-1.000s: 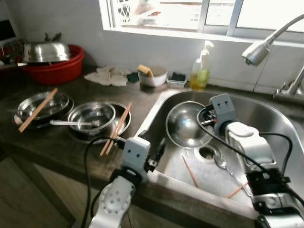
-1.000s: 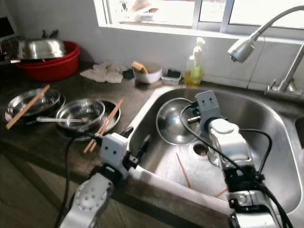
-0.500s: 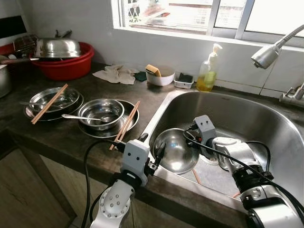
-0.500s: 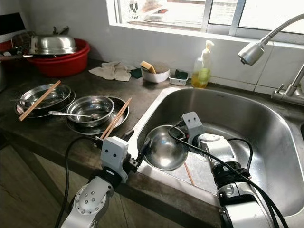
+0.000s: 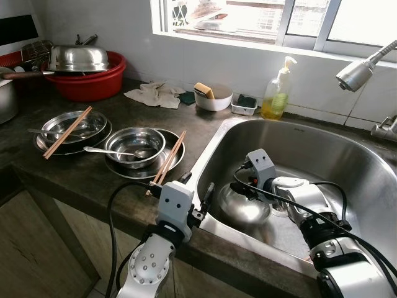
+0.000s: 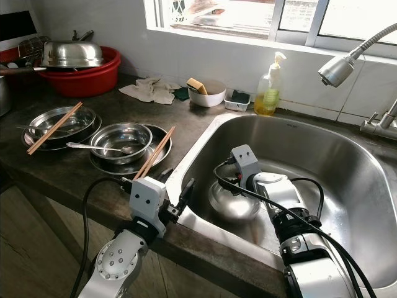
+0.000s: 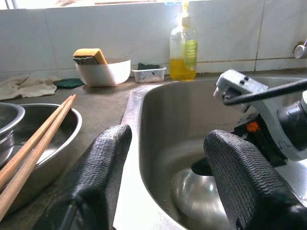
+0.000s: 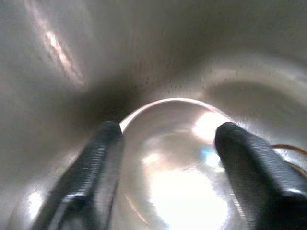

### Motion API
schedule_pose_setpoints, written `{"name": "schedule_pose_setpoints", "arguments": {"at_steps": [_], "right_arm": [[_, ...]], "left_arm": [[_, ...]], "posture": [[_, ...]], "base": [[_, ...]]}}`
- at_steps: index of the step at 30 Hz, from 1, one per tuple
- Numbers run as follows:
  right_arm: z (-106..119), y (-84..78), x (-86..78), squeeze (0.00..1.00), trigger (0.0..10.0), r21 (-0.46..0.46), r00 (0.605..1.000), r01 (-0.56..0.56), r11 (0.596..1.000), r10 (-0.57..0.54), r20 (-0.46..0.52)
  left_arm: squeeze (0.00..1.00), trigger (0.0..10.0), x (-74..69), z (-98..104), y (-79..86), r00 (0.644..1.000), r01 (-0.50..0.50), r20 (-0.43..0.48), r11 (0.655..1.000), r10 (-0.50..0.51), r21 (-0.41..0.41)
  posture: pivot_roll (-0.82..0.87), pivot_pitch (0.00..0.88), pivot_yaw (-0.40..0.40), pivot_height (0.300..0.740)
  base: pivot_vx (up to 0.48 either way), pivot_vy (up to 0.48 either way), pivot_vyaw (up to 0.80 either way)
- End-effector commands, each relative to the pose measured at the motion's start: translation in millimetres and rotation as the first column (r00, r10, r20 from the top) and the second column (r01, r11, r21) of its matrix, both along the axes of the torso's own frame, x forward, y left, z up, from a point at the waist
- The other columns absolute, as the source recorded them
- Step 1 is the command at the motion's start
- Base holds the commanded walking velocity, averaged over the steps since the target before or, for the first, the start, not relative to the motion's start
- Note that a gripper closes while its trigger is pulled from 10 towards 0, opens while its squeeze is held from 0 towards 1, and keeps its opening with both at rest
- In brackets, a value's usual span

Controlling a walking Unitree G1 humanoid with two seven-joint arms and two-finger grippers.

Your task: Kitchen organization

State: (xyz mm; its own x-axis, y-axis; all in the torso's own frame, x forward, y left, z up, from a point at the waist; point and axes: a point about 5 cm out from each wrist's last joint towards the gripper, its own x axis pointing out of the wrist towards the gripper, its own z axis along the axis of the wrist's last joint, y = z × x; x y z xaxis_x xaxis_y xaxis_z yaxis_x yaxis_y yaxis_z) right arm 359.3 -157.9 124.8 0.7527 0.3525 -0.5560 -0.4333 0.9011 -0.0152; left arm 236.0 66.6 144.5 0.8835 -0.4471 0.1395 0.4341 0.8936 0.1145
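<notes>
**Steel bowl lay right side up in the sink, right gripper spread over it**

The right gripper (image 8: 163,158) had its two black fingers (image 8: 91,167) wide apart, one on either side of the round, shiny stainless-steel bowl (image 5: 243,203), without clamping it. That bowl lay right side up on the floor of the stainless-steel sink (image 5: 322,155), near the sink's left wall.

The left gripper (image 7: 165,177) hovered at the sink's front-left rim, its textured black fingers (image 7: 103,163) also parted and holding nothing.

On the dark stone counter (image 5: 80,180) just left of the sink, a pair of wooden chopsticks (image 5: 169,158) rested across a shallow steel dish (image 5: 158,162) that carried a smaller steel bowl (image 5: 133,144) with a metal spoon (image 5: 105,151) in it. Farther left of the sink, another steel plate (image 5: 73,127) bore a second pair of chopsticks (image 5: 67,131).

Behind the sink stood a clear soap dispenser of yellow liquid (image 5: 275,99), a white bowl holding a yellow sponge (image 5: 211,98), and a crumpled pale cloth (image 5: 155,95). A red plastic basin with a steel lid on top (image 5: 87,77) sat well left of the sink. A grey spray faucet (image 5: 363,65) hung above the sink's right side.
</notes>
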Motion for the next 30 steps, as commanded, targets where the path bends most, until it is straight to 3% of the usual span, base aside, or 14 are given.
{"name": "schedule_pose_setpoints", "arguments": {"at_steps": [1,2,6,8,9,10,13,14,15,17,18,23,27,30], "right_arm": [[10,-4.4,1.8,0.25,10.0,0.032,0.997,0.034,0.999,-0.036,0.064],[15,-5.3,0.4,0.00,10.0,0.058,0.993,0.053,0.997,-0.059,0.105],[22,-7.0,-3.0,0.00,10.0,0.088,0.980,0.088,0.992,-0.101,0.169],[31,-8.7,-5.7,0.00,10.0,0.115,0.961,0.115,0.987,-0.139,0.238],[44,-12.3,-7.3,0.00,10.0,0.122,0.927,0.151,0.981,-0.184,0.327],[44,-12.3,-7.3,0.00,10.0,0.122,0.927,0.151,0.981,-0.184,0.327],[79,-16.0,-18.1,0.00,10.0,0.187,0.804,0.201,0.962,-0.271,0.530],[93,-16.0,-27.0,0.00,10.0,0.214,0.741,0.204,0.955,-0.294,0.604],[93,-16.0,-27.0,0.00,10.0,0.214,0.741,0.204,0.955,-0.294,0.604],[103,-12.3,-39.3,0.00,10.0,0.228,0.685,0.195,0.954,-0.298,0.664],[103,-12.3,-39.3,0.00,10.0,0.228,0.685,0.195,0.954,-0.298,0.664],[103,-10.0,-75.7,0.00,10.0,0.262,0.589,0.252,0.932,-0.362,0.722],[97,-7.9,-88.9,0.00,10.0,0.274,0.578,0.239,0.932,-0.363,0.731],[86,-8.2,-99.2,0.00,10.0,0.285,0.598,0.226,0.931,-0.364,0.714]], "left_arm": [[0.00,10.0,0.8,4,-2.1,1.000,0.006,0.017,1.000,-0.006,0.009],[0.00,10.0,1.2,5,-2.5,1.000,0.007,0.018,1.000,-0.007,0.007],[0.00,10.0,1.6,4,-2.4,1.000,0.007,0.019,1.000,-0.007,0.008],[0.00,10.0,2.2,4,-2.3,1.000,0.007,0.019,1.000,-0.008,0.010],[0.00,10.0,2.6,5,-2.1,1.000,0.007,0.019,1.000,-0.007,0.010],[0.00,10.0,2.6,5,-2.1,1.000,0.007,0.019,1.000,-0.007,0.010],[0.00,10.0,3.8,5,-1.4,1.000,0.007,0.021,1.000,-0.007,0.011],[0.00,10.0,4.1,5,-1.2,1.000,0.007,0.021,1.000,-0.007,0.010],[0.00,10.0,4.1,5,-1.2,1.000,0.007,0.021,1.000,-0.007,0.010],[0.00,10.0,4.4,5,-0.9,1.000,0.007,0.022,1.000,-0.007,0.009],[0.00,10.0,4.4,5,-0.9,1.000,0.007,0.022,1.000,-0.007,0.009],[0.00,10.0,4.0,6,0.0,1.000,0.011,0.027,1.000,-0.011,0.011],[0.00,10.0,3.6,5,-0.8,0.999,0.024,0.026,1.000,-0.024,0.014],[0.00,10.0,3.1,5,-0.8,0.999,0.032,0.027,0.999,-0.032,0.013]], "posture": [[0.02,0.000,-0.058,0.740],[0.02,0.000,-0.054,0.740],[0.02,0.000,-0.053,0.740],[0.02,0.000,-0.051,0.740],[0.02,0.000,-0.048,0.740],[0.02,0.000,-0.048,0.740],[0.01,0.000,-0.043,0.740],[0.01,0.000,-0.042,0.740],[0.01,0.000,-0.042,0.740],[0.01,0.000,-0.037,0.740],[0.01,0.000,-0.037,0.740],[-0.01,0.000,-0.029,0.740],[-0.01,0.000,-0.022,0.740],[-0.01,0.000,-0.020,0.740]], "base": [[0.000,0.000,0.00],[0.000,0.000,0.00],[0.000,0.000,0.00],[0.000,0.000,0.00],[0.000,0.000,0.00],[0.000,0.000,0.00],[0.000,0.000,0.00],[0.000,0.000,0.00],[0.000,0.000,0.00],[0.000,0.000,0.00],[0.000,0.000,0.00],[0.000,0.000,0.00],[0.000,0.000,0.00],[0.000,0.000,0.00]]}}
